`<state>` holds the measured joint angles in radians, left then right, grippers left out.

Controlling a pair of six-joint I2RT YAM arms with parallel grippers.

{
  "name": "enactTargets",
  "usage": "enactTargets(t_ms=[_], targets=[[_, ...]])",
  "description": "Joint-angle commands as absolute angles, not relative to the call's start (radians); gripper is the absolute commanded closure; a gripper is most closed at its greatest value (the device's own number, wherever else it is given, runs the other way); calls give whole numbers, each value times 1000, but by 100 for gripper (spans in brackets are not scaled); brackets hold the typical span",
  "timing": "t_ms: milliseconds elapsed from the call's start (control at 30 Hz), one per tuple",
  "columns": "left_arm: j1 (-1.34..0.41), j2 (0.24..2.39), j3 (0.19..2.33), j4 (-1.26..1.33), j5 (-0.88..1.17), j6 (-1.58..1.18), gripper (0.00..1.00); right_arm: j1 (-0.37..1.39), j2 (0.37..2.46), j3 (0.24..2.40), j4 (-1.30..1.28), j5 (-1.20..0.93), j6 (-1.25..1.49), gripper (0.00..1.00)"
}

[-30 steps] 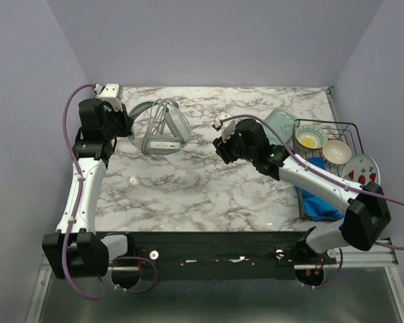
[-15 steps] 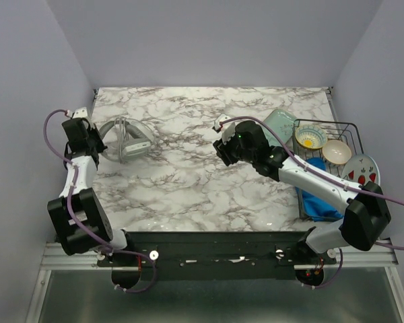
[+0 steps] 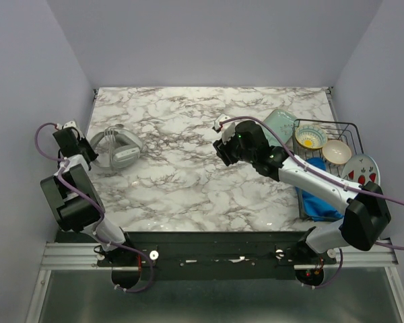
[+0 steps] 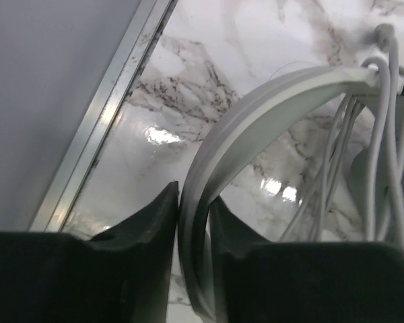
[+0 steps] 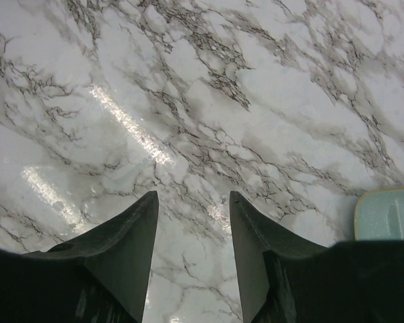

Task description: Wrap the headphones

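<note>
Headphones (image 3: pixel 118 149) lie at the surface's (image 3: pixel 209 195) left edge. They look light, with a stiff headband (image 4: pixel 256 108) and floppy cable (image 4: pixel 388 128), so the band is the best hold. Left gripper (image 4: pixel 194 196) flanks the band, though I cannot tell if it pinches; right gripper (image 5: pixel 192 229) stands apart, empty.

A lab test booth (kitchen-styled): plain walls (image 3: pixel 209 40) box in a marble table (image 3: pixel 188 182) and dish rack (image 3: pixel 355 134).

The top view looks down from high behind the near edge over the whole marble surface (image 3: pixel 188 182). The left wrist view peers closely at the headphones (image 4: pixel 256 101) by the surface's left edge. The right wrist view faces bare marble. Both patches appear from above too.
</note>
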<state>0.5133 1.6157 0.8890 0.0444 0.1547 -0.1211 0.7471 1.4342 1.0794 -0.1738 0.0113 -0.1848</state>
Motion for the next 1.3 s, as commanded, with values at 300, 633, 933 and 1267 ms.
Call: enactTargets(t_ms=[300,633,933,1267], targets=[[520,1562,940,6,172,-130,28,747,1414,1080,-198,34,-178,45],[402,1217,887,-202,247,79,1,747,1286,976,-204,250,-55,44],[253,902,782,-485,327,397,1,747,1125,819,-209,418,66,35],[250,695,612,-614,302,465,1,745,898,631,-210,561,201,0]])
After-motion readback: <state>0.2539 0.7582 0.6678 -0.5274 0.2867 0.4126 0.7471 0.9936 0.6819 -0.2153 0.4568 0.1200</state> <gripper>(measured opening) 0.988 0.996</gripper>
